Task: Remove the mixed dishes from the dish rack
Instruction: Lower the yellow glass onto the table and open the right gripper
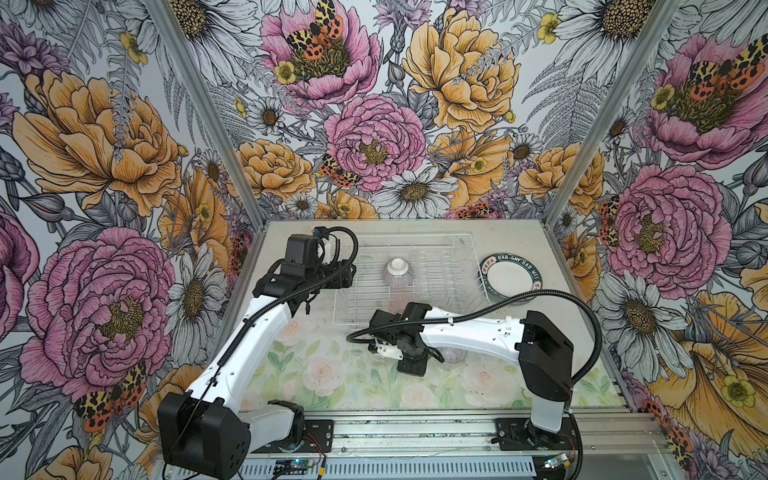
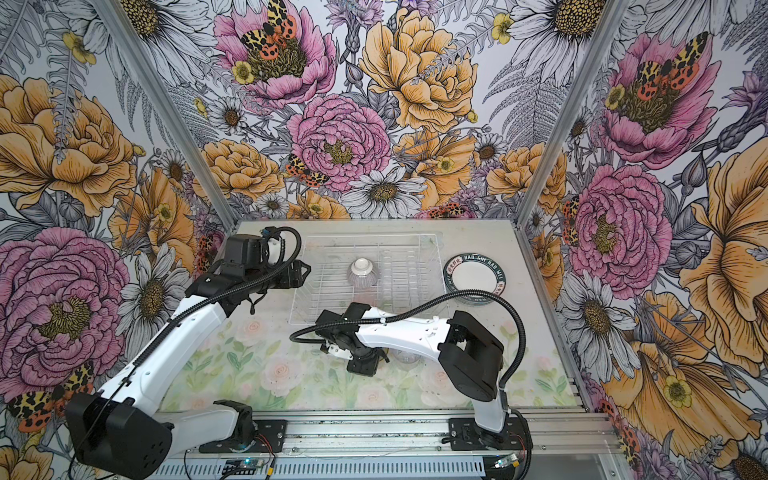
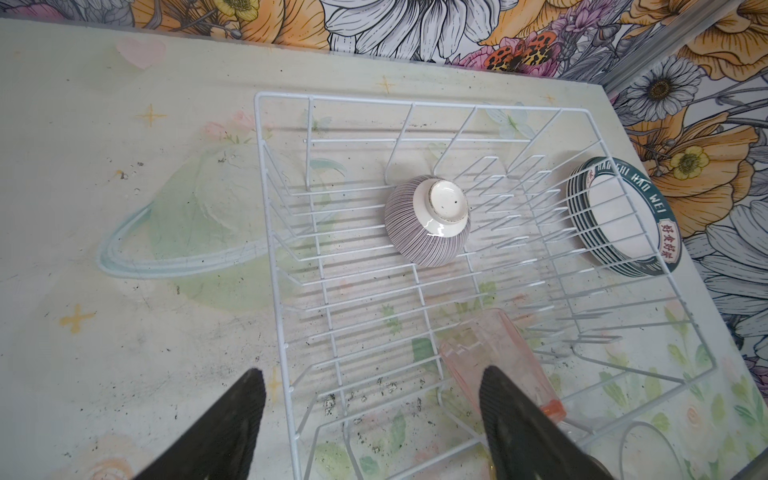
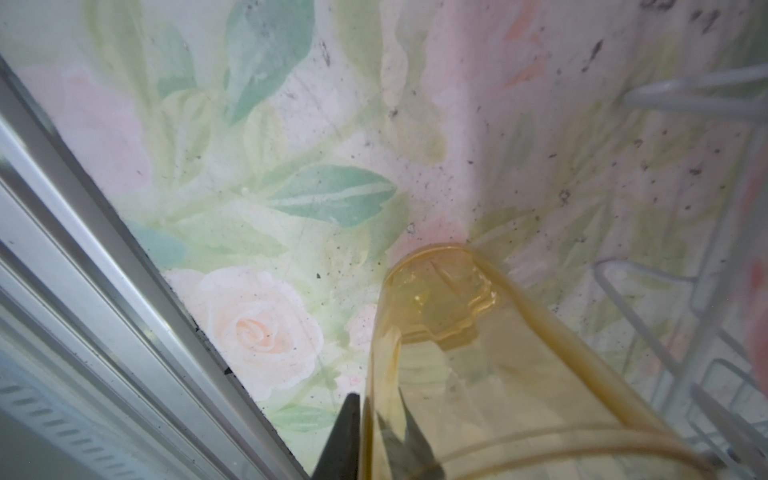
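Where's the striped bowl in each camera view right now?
Top view: striped bowl upside down inside the dish rack, near its middle.
Top view: same spot.
Left wrist: centre of the picture.
Right wrist: not in it.
Shared landmark: the plate stack right of the rack in both top views, also in the left wrist view.

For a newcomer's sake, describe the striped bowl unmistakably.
Find the white wire dish rack at the back of the floral table. Near its middle a grey-striped ribbed ceramic bowl sits upside down, white foot up. Its rack neighbour, a pink translucent tumbler, lies on its side.
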Controlling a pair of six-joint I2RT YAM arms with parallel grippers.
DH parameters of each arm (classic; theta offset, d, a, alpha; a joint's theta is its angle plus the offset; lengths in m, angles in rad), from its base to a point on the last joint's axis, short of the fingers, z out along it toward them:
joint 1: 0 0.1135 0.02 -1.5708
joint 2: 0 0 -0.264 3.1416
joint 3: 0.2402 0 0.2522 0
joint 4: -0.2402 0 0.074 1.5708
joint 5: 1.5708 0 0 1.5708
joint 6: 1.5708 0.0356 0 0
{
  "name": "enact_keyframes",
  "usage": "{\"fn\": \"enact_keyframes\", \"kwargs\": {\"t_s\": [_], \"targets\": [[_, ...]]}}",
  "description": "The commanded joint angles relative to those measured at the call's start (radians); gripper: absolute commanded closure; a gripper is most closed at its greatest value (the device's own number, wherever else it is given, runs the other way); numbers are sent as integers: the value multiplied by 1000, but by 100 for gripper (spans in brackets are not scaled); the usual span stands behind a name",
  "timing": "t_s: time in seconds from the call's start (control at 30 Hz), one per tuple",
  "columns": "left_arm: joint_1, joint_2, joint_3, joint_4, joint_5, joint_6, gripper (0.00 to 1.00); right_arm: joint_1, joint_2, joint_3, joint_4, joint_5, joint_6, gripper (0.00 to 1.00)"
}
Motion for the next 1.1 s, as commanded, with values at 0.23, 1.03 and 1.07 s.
{"fn": "enact_keyframes", "kwargs": {"t_s": [0.23, 1.03, 1.07], "targets": [[5, 5, 4, -19, 15, 21, 16, -16, -60, 24, 40, 13, 8, 63], [-453, 209, 169, -156, -298, -46, 11, -526, -677, -173, 342, -45, 286, 45], [-476, 232, 186, -156, -300, -52, 11, -543, -699, -195, 368, -51, 294, 44]]}}
